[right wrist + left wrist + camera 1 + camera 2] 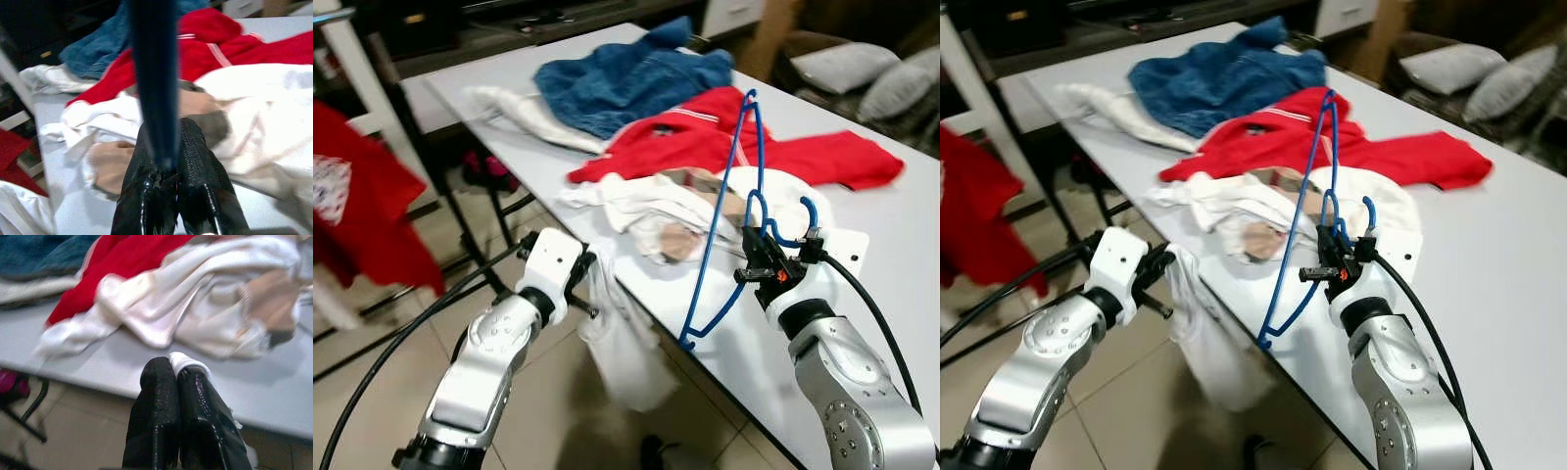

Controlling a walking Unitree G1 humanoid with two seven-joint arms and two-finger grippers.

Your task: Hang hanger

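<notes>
My right gripper, at lower right of the frame, has its jaws clenched on the blue hanger, which tilts up over the table so its frame stays free for the garment. My left gripper, lower centre-left, pinches the white shirt hanging off the table's edge, keeping a hem ready for threading.
</notes>
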